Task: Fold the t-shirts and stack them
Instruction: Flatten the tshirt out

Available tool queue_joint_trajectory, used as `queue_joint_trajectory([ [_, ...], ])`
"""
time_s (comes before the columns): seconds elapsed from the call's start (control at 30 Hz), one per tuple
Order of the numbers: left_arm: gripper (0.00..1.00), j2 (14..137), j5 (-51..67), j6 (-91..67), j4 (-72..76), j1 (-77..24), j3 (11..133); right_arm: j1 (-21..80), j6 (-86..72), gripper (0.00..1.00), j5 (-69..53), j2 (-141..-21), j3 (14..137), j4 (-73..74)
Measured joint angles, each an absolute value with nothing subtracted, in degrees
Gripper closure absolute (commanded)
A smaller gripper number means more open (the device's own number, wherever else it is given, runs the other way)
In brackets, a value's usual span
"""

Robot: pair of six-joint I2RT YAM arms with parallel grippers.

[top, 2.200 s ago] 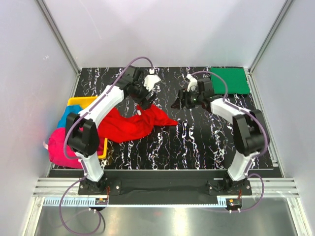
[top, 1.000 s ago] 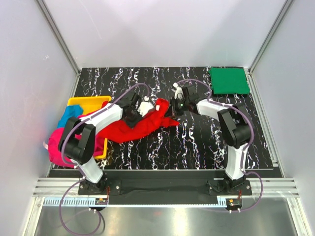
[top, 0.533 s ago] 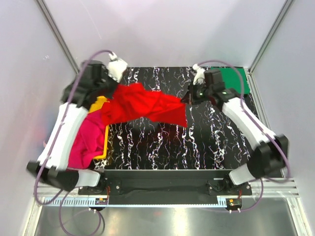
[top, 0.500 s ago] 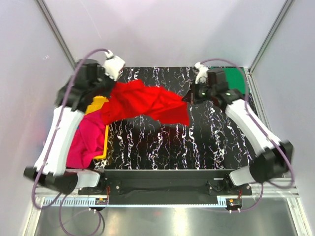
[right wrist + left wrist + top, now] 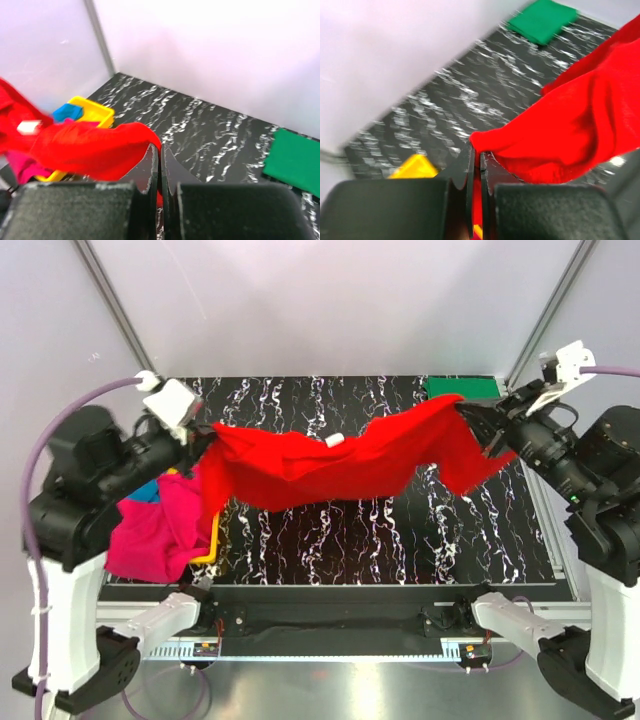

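We see the black marbled table [image 5: 400,530] with the red t-shirt [image 5: 330,460] stretched in the air above it, sagging between the two arms. The pink t-shirt [image 5: 160,530] spills over the yellow tray [image 5: 208,545] at the left, with the turquoise t-shirt [image 5: 148,490] just beside it. The folded green t-shirt [image 5: 462,387] lies at the far right corner. We find the left gripper [image 5: 477,150] clamped on the red cloth's left end, and the right gripper [image 5: 160,150] pinched on its right end.
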State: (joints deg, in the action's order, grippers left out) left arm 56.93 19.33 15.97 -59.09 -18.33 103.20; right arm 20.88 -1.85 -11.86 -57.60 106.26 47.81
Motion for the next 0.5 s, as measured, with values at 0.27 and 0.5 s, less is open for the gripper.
queue_joint_trajectory([
  [0.27,1.0,74.8,18.2,11.1,-56.9,-17.8,105.3,20.9,0.3,1.0,-2.7,-78.0,121.2,50.9],
  [0.5,1.0,90.2,17.8,7.4,-51.8,-14.6,116.0,17.9,2.1,1.0,3.7,-105.9,138.0,47.5],
])
